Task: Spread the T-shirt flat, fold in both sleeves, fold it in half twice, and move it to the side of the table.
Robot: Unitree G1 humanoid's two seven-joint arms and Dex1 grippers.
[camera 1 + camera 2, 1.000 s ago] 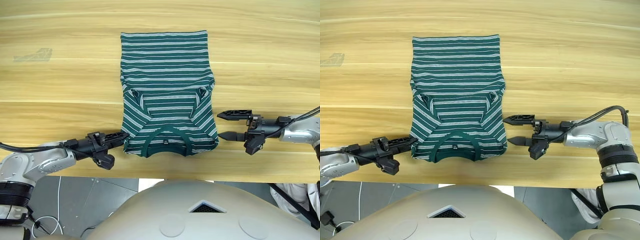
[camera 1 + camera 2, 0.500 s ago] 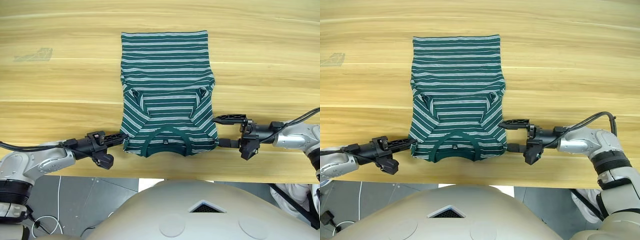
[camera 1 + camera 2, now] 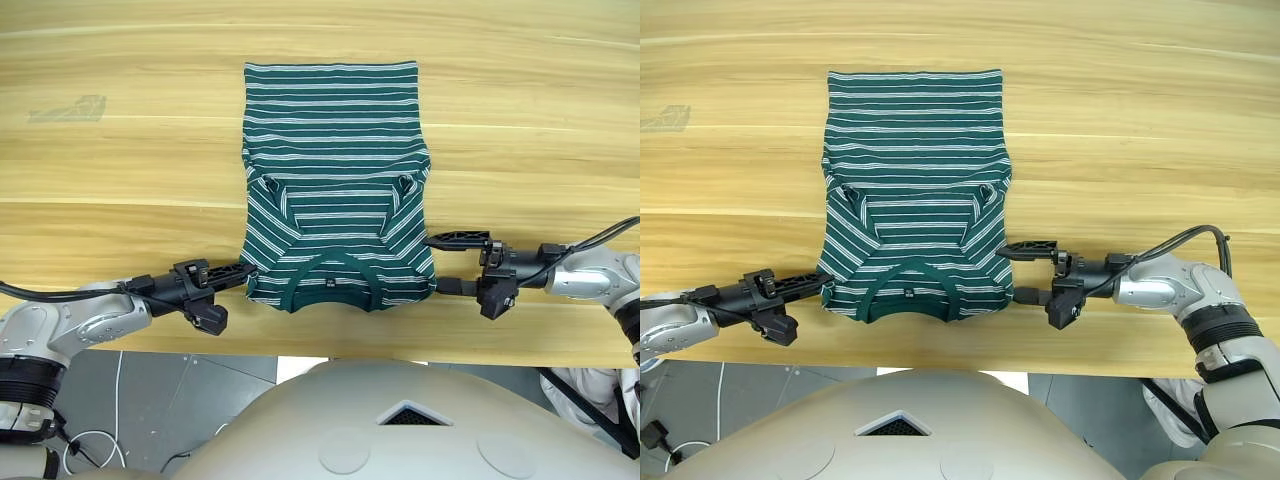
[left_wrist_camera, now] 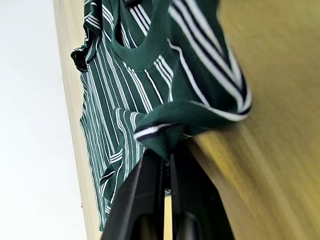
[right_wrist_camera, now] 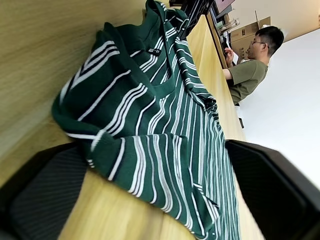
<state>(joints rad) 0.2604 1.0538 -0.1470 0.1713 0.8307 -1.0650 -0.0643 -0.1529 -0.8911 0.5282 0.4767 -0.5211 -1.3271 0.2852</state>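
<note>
Green white-striped T-shirt (image 3: 335, 180) lies flat, sleeves folded in (collar nearest).

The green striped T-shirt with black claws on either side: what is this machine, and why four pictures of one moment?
It is a humanoid robot with two arms, each ending in a two-fingered gripper. Two pictures come from cameras in its head, looking down over the arms at a wooden table; both show the same scene. The other two come from cameras on its wrists, looking along the fingers from close up. On the table lies the T-shirt, sleeves already folded in, collar toward the robot. The left gripper is shut on the T-shirt's near corner on its side; the left wrist view shows cloth pinched at its tips. The right gripper is open, with the other near corner between its spread fingers.
</note>
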